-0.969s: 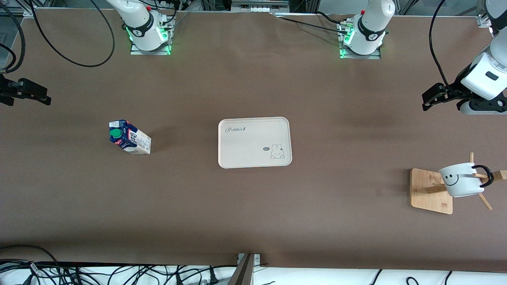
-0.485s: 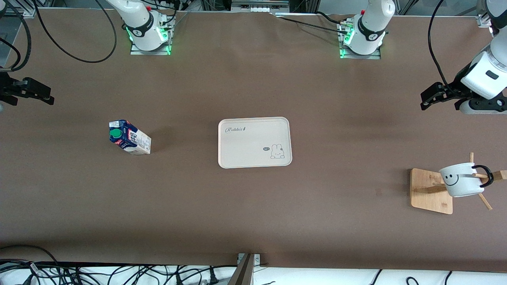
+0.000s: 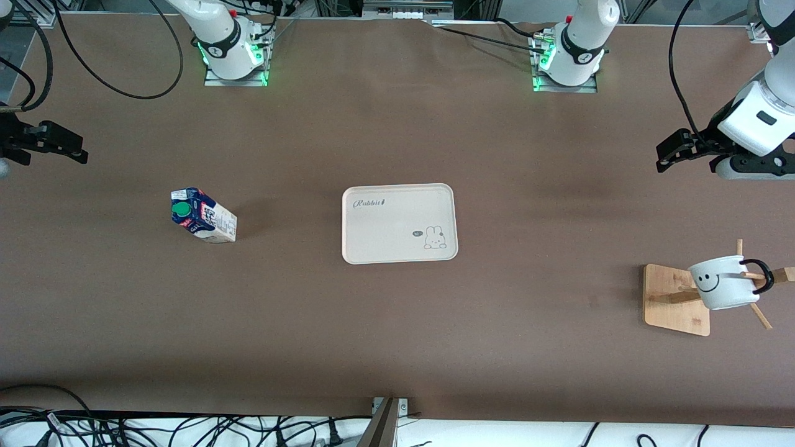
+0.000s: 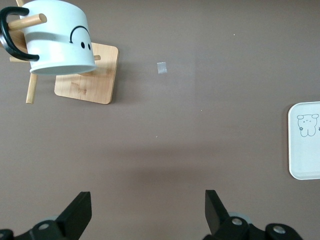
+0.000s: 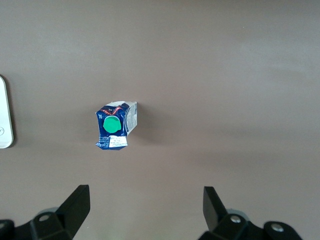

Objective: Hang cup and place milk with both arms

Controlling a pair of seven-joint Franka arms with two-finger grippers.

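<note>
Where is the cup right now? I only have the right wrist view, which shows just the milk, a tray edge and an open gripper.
Observer: The cup hangs by its black handle on a peg of the wooden rack, toward the left arm's end of the table.
Operator: Is the left gripper holding it?
Observer: No. The left gripper is open and apart from the cup, over bare table.
Operator: How does the milk sit relative to the tray?
Observer: The milk stands on the table toward the right arm's end, well apart from the tray, which has nothing on it.
</note>
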